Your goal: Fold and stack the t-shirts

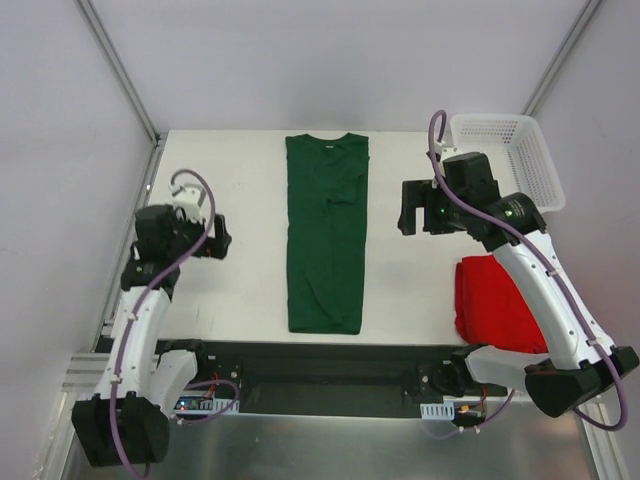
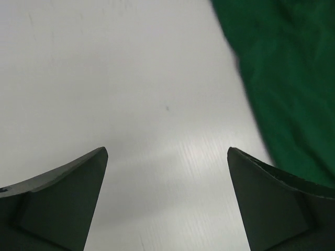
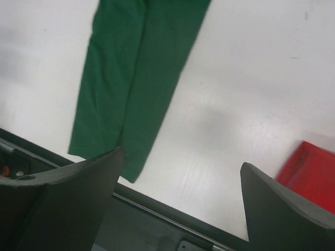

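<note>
The green shirt (image 1: 326,235) lies on the desk (image 1: 230,170) between my hands, its long axis running near edge to far. My right hand (image 1: 405,212) is about as near as my left hand (image 1: 222,238). Both are spread apart, holding nothing.

I find no writing, label, brand or number I can read; marks on the circuit board (image 1: 205,403) below the table (image 1: 250,290) are too small.
</note>
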